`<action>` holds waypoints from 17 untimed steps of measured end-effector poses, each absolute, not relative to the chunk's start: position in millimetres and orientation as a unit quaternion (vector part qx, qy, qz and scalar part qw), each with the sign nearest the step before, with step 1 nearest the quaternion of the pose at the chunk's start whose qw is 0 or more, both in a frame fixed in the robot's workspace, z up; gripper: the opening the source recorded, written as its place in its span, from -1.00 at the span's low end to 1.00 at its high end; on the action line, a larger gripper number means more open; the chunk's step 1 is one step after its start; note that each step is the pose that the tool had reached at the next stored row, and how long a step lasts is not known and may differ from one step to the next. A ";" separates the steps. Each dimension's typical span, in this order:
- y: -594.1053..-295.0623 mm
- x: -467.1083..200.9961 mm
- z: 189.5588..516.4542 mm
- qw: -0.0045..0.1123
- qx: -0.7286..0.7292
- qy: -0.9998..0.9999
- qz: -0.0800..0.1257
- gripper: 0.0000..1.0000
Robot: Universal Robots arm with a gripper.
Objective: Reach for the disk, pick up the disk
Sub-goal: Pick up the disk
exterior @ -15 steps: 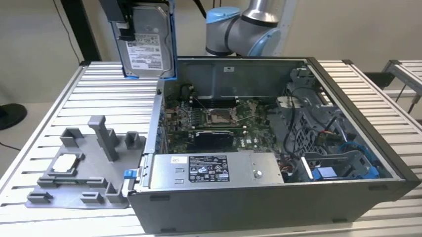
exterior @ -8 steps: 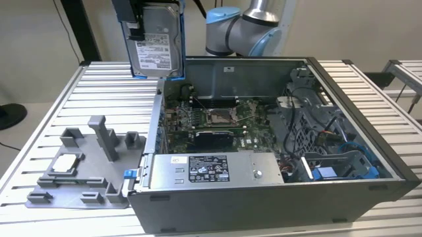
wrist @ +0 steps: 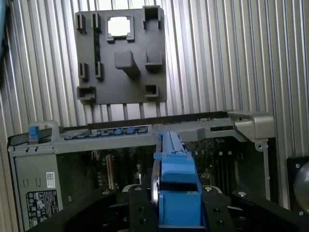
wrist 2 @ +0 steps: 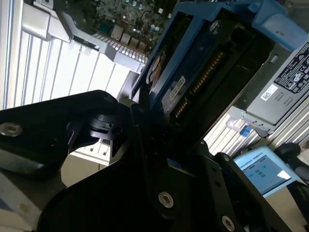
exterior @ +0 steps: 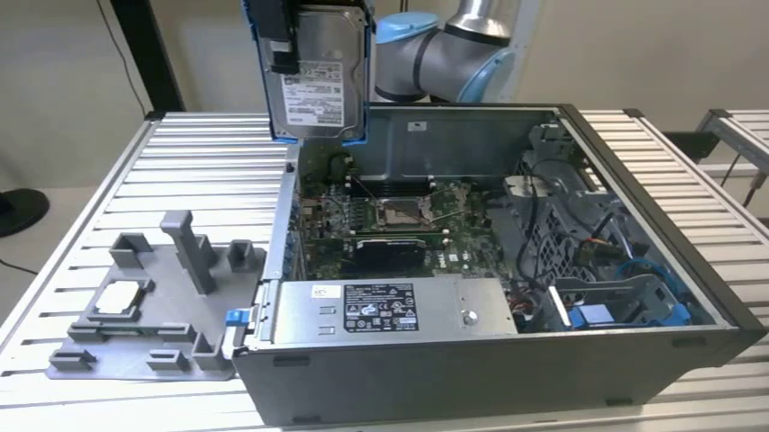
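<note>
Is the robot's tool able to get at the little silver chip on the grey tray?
Probably not now: nothing covers the chip, but the tool is shut on the disk, high over the case.

The disk [exterior: 315, 76], a flat silver hard drive with a white label in a blue bracket, hangs upright in the air, apparently clear of the computer case [exterior: 481, 378], above its far corner on the exterior view's left.
</note>
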State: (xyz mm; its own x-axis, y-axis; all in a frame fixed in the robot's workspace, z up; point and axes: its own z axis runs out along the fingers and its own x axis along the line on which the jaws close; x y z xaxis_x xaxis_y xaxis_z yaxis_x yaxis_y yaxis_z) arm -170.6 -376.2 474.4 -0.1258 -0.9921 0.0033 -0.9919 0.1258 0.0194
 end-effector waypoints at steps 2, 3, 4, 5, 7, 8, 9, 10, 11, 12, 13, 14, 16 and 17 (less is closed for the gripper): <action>-376.2 -162.6 474.5 0.008 0.661 -0.750 -0.006 -1.00; -376.2 -158.9 474.4 0.008 0.661 -0.750 -0.006 -1.00; -376.2 -154.9 474.4 0.008 0.661 -0.750 -0.006 -1.00; -376.2 -150.9 474.4 0.008 0.661 -0.750 -0.006 -1.00; -376.2 -143.1 474.4 0.008 0.661 -0.750 -0.006 -1.00; -376.2 -139.0 474.4 0.008 0.661 -0.750 -0.006 -1.00; -376.2 -134.9 474.5 0.008 0.661 -0.750 -0.006 -1.00; -376.2 -131.0 474.4 0.008 0.661 -0.750 -0.006 -1.00; -376.2 -127.0 474.5 0.008 0.661 -0.750 -0.006 -1.00; -376.2 -123.0 474.5 0.008 0.661 -0.750 -0.006 -1.00; -376.2 -119.0 474.5 0.008 0.661 -0.750 -0.006 -1.00; -376.2 -115.1 474.4 0.008 0.661 -0.750 -0.006 -1.00; -376.2 -107.6 474.5 0.008 0.661 -0.750 -0.006 -1.00; -376.2 -103.9 474.4 0.008 0.661 -0.750 -0.006 -1.00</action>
